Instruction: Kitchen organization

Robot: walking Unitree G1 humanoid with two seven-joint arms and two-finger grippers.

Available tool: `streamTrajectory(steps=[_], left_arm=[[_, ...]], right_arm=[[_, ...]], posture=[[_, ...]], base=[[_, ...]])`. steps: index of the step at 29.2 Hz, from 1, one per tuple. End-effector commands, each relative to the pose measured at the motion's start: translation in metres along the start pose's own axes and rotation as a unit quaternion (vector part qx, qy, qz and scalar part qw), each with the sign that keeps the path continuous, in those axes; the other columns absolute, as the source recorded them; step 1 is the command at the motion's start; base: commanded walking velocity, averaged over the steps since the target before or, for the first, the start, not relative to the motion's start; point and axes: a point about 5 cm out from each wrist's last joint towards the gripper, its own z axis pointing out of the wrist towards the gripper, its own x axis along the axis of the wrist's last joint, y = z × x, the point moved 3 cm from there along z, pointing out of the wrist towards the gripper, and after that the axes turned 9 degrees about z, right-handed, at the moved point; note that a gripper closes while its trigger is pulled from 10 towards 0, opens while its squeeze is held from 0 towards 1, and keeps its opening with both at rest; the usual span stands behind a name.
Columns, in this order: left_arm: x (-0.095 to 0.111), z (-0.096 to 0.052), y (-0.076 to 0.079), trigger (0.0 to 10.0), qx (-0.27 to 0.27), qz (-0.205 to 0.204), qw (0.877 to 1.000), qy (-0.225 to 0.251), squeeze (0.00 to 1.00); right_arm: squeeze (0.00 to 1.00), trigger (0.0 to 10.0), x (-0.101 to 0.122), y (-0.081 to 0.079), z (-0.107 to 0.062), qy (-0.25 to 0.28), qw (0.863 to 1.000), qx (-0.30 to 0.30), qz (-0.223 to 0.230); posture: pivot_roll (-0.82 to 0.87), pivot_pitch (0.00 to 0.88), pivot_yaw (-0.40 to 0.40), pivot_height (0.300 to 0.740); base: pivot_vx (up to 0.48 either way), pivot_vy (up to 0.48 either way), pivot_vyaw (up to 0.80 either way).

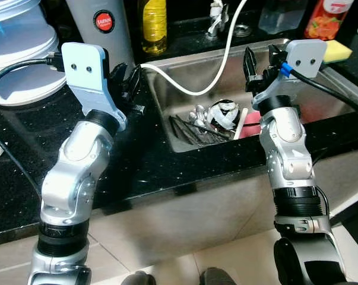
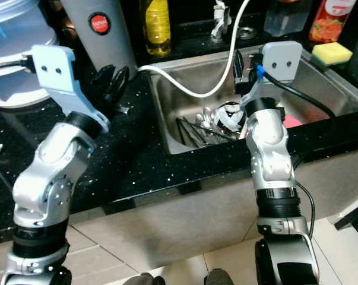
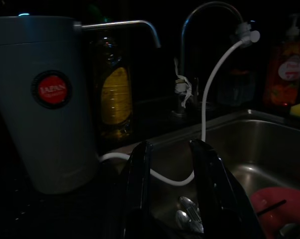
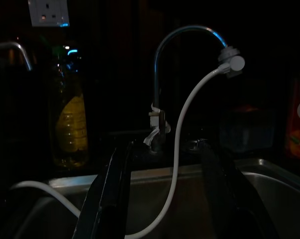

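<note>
Cutlery (image 1: pixel 197 122), a loose heap of spoons and dark-handled utensils, lies in the bottom of the steel sink (image 1: pixel 167 89), at the end nearer the robot. A crumpled foil-like wad (image 1: pixel 224 113) sits on the heap, and a pink plate or board (image 1: pixel 250 127) lies just beside it; its exact kind cannot be told.

The right gripper (image 1: pixel 250 65) is raised over the sink, fingers parted, holding nothing. The left gripper (image 1: pixel 124 80) stands over the black counter (image 1: pixel 137 160) at the sink's left rim, fingers likewise apart and empty.

Judgement: the step in hand is the approach, with nothing yet grasped. The next move calls for the right gripper to descend into the basin and single out one item from the tangle, clear of the white hose (image 1: pixel 223 65) that loops from the tap (image 3: pixel 204 20) across the sink.

Count: one hose, one tap, one grey water filter jug (image 1: pixel 104 27), one yellow oil bottle (image 1: pixel 154 24), one red-labelled bottle (image 1: pixel 324 18), one yellow sponge (image 1: pixel 338 52). The cutlery is too tangled to count.
</note>
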Motion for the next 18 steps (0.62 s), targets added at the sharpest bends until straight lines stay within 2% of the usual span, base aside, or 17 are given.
streamTrajectory(steps=[1, 4, 8, 10, 11, 12, 16, 18], left_arm=[[-0.007, -0.002, 0.0, 10.0, 0.012, 0.01, 1.0, -0.009, 0.0], [-0.012, -0.004, -0.003, 10.0, 0.031, 0.022, 0.999, -0.015, 0.0], [-0.009, -0.009, -0.022, 10.0, 0.088, 0.036, 0.995, -0.007, 0.0], [0.0, -0.011, -0.033, 10.0, 0.107, 0.063, 0.992, 0.013, 0.0], [0.013, -0.014, -0.041, 10.0, 0.11, 0.087, 0.989, 0.041, 0.0], [0.016, -0.015, -0.042, 10.0, 0.11, 0.093, 0.988, 0.048, 0.0], [0.02, -0.017, -0.047, 10.0, 0.118, 0.112, 0.985, 0.051, 0.0], [0.015, -0.021, -0.048, 10.0, 0.125, 0.139, 0.982, 0.042, 0.0]], right_arm=[[0.0, 10.0, 0.003, -0.012, 0.002, 0.005, 1.0, 0.022, 0.012], [0.0, 10.0, 0.001, -0.021, 0.0, 0.001, 0.999, 0.035, 0.024], [0.0, 10.0, -0.002, -0.032, -0.001, 0.005, 0.998, 0.058, 0.022], [0.0, 10.0, 0.003, -0.037, 0.0, 0.017, 0.997, 0.078, 0.006], [0.0, 10.0, 0.009, -0.047, 0.0, 0.032, 0.993, 0.113, -0.013], [0.0, 10.0, 0.011, -0.049, 0.0, 0.035, 0.992, 0.121, -0.017], [0.0, 10.0, 0.01, -0.047, 0.002, 0.034, 0.993, 0.116, -0.006], [0.0, 10.0, 0.006, -0.043, 0.002, 0.029, 0.994, 0.101, -0.004]], posture=[[-0.07, 0.035, 0.053, 0.74], [-0.07, 0.035, 0.049, 0.74], [-0.04, 0.03, 0.045, 0.74], [-0.02, 0.027, 0.043, 0.74], [-0.01, 0.025, 0.043, 0.74], [-0.01, 0.025, 0.043, 0.74], [0.01, 0.019, 0.044, 0.74], [0.01, 0.016, 0.05, 0.74]], base=[[0.0, 0.0, 0.0], [0.0, 0.0, 0.0], [0.0, 0.0, 0.0], [0.0, 0.0, 0.0], [0.0, 0.0, 0.0], [0.0, 0.0, 0.0], [0.0, 0.0, 0.0], [0.0, 0.0, 0.0]])
